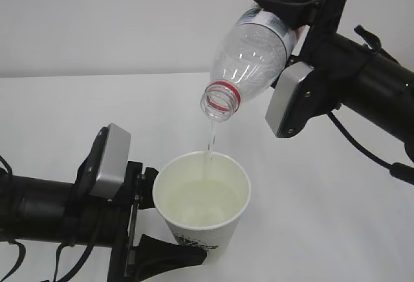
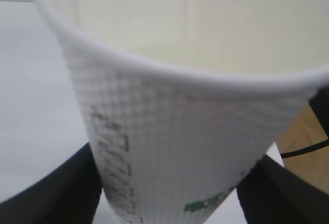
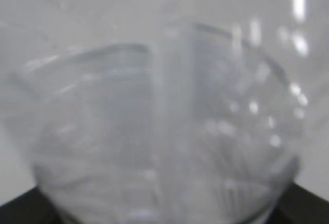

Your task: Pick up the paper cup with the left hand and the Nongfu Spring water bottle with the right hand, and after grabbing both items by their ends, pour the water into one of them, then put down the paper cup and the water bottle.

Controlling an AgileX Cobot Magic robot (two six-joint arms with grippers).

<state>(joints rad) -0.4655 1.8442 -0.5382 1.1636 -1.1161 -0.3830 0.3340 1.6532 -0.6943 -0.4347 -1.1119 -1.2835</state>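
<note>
Clear plastic catches the light in the exterior view: my right hand is clamped around the base end of the Nongfu Spring water bottle, tilted neck-down above the paper cup. A thin stream of water falls from its mouth into the cup, which already has water pooled inside. My left hand grips the cup low on its wall, over the white surface.

Left wrist view — the cup fills the frame, dark fingers pressed on either side near its base.

Right wrist view — blurred ribbed bottle held between dark finger edges.
</note>
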